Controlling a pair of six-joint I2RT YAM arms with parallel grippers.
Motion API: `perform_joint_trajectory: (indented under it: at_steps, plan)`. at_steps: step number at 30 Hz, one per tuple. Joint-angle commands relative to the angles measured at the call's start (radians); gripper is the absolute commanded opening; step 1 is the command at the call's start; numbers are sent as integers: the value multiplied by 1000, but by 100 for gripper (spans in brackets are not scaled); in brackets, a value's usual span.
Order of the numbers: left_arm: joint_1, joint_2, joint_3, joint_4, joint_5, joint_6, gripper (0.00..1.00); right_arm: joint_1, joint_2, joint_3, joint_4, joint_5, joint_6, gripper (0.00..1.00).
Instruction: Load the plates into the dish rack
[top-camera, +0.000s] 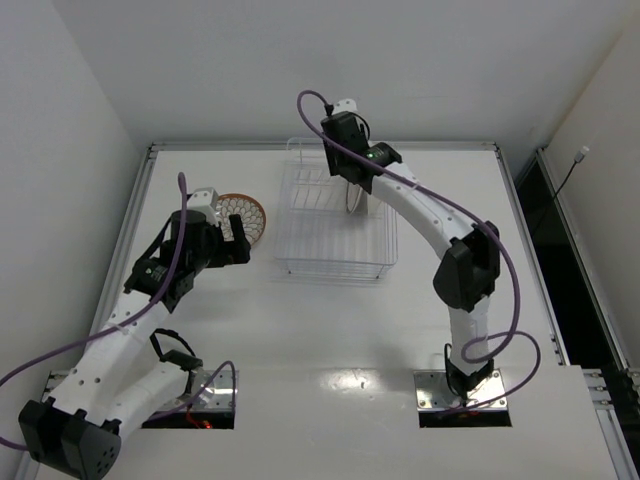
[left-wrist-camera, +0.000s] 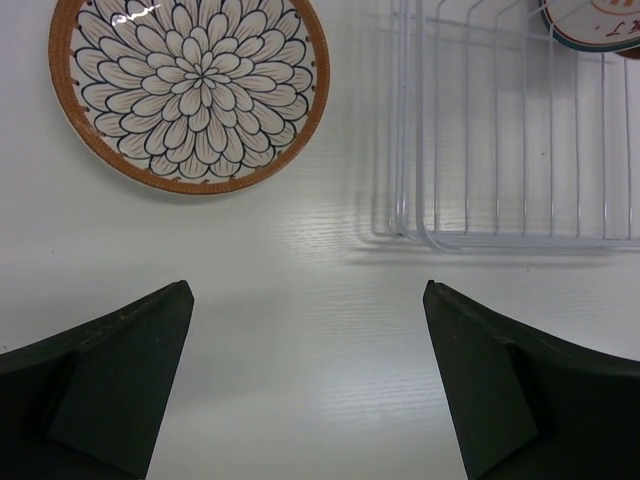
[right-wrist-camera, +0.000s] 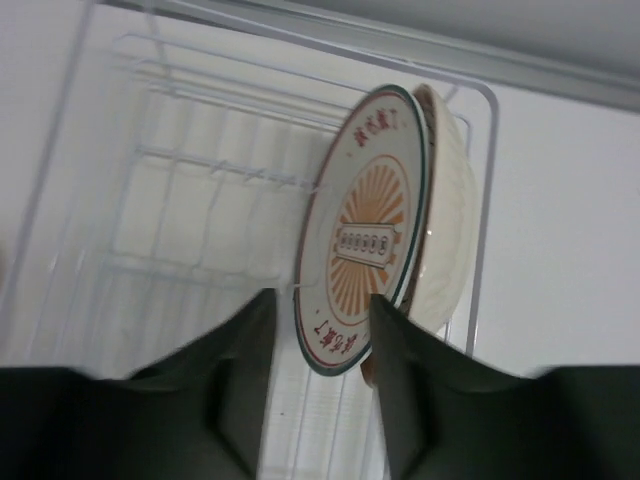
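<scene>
- Looking down from the top camera, I see my right arm stretched far across the worktop (top-camera: 330, 330), wrist bent down. That puts the right hand (top-camera: 350, 165) over the far end of the dish rack (top-camera: 300, 255), where the sunburst plate (top-camera: 352, 196) stands on edge. My left arm is folded short, with the left hand (top-camera: 228, 240) held well up, just beside the floral plate (top-camera: 250, 212). That plate lies flat on the worktop left of the rack, not yet loaded.
- On the left wrist camera, the left fingers (left-wrist-camera: 110, 400) stand wide with nothing between them. They aim at bare worktop between the floral plate and the rack's near corner. I judge this to be staging for a pick.
- On the right wrist camera, the sunburst plate stands upright in the rack, close against a cream-backed plate (right-wrist-camera: 450, 200) behind it. I reckon the dividers keep both standing. The right fingers (right-wrist-camera: 235, 400) are clear of the sunburst plate, with a narrow, empty gap.
</scene>
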Motion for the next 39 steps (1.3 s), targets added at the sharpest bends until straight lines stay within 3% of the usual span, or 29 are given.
perform_joint_trajectory:
  at_steps: [1,2,3,4,5,9,13,17,23,26,32,35,39]
  plan:
    - [-10,4,3,4,-21,-6,100,16,-131,-25,62,-217,-22,44]
    - [-10,4,3,-8,-45,-6,100,16,-180,-41,53,-289,3,63]
    - [-10,17,12,-8,-57,-15,100,16,-211,-94,53,-305,22,75]
    - [-10,26,12,-8,-73,-15,100,29,-246,-132,65,-293,52,96]
    - [-10,26,12,-20,-111,-15,100,29,-285,-221,80,-293,121,100]
    - [-1,70,32,-54,-175,-45,100,49,-504,-436,116,-316,197,100]
    - [-1,122,41,-63,-234,-56,100,58,-777,-656,211,-501,197,100]
    - [9,231,89,-100,-231,24,100,58,-972,-722,108,-511,188,100]
    - [-21,470,204,-145,-292,79,100,58,-1084,-762,-24,-558,137,100]
    - [-21,575,248,-122,-183,146,100,58,-1152,-785,-44,-558,128,100]
    - [-19,721,337,-68,-142,221,100,49,-1228,-828,-88,-558,82,100]
    - [1,791,362,-40,-39,247,94,49,-1251,-828,-111,-558,59,100]
    - [1,874,425,-30,-39,272,90,49,-1261,-828,-130,-569,35,100]
